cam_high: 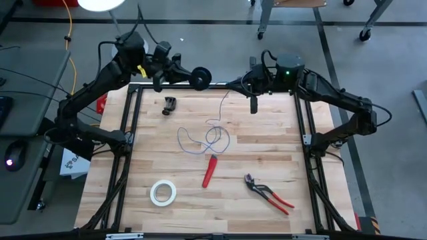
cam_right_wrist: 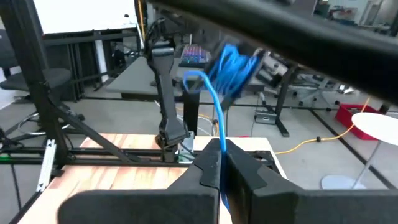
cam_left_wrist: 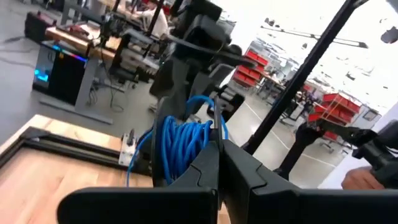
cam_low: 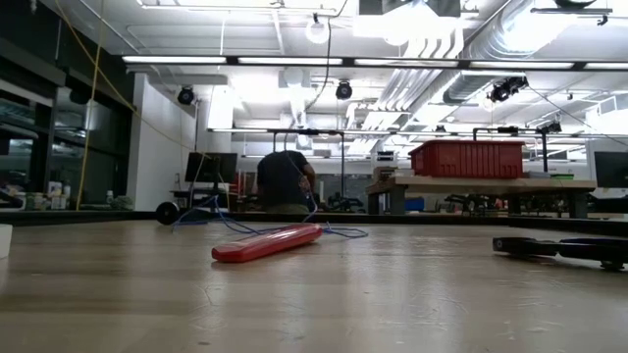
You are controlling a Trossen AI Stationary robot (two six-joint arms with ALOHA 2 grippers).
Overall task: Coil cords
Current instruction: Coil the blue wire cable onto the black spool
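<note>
My left gripper is up over the table's far edge, shut on a small black round spool that has blue wire wound on it. To its right, my right gripper is shut on the thin blue-violet cord. From there the cord hangs to the table and lies in loose loops at the middle of the wood. In the low view these loops lie behind a red tool. My left gripper holds the spool lifted clear of the table, pinched between its two fingers, which lie about level. The fingers hide which part of the spool they are on. The blue winding stands just beyond the fingertips. My right gripper pinches a single strand of the cord between its fingertips, pointing about level toward the table's left. Beyond the fingers the strand rises in a curve to the winding on the spool.
On the wood lie a red-handled tool, red-handled pliers, a white tape roll and a small black clamp. A black frame runs around the table. A person is in the room beyond.
</note>
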